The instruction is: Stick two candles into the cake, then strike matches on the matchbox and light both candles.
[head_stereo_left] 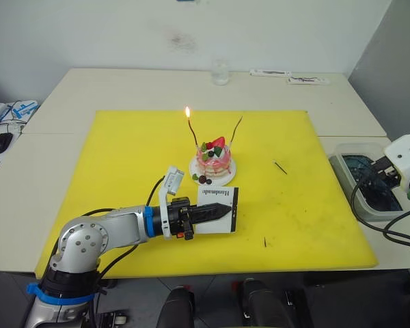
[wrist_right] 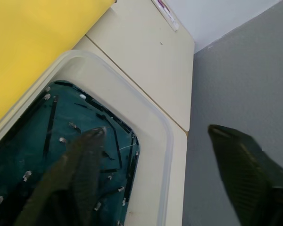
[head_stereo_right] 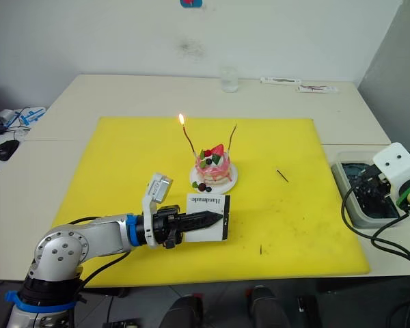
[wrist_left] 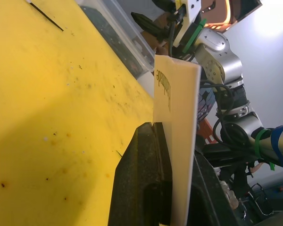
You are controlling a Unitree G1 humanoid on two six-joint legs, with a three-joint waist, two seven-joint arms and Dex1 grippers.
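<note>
The left gripper [head_stereo_left: 215, 214] is clenched on the matchbox [head_stereo_left: 219, 208], holding it upright above the yellow mat [head_stereo_left: 123, 164] just near of the cake [head_stereo_left: 213, 164]. Both candles [head_stereo_left: 193, 133] stand in the cake; the left one burns, the right one [head_stereo_left: 236, 130] is unlit. The right gripper [wrist_right: 165, 155] hangs released over the tray [head_stereo_left: 342, 164] at the right, where spent matches [wrist_right: 51, 123] lie

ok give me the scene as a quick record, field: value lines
cake: on white plate, yellow mat
lit candle: standing in cake, flame on top
unlit candle: standing in cake, no flame
left gripper: shut on matchbox, held on edge
right gripper: open, over tray of spent matches beside mat
loose matches: on mat, right of cake
</note>
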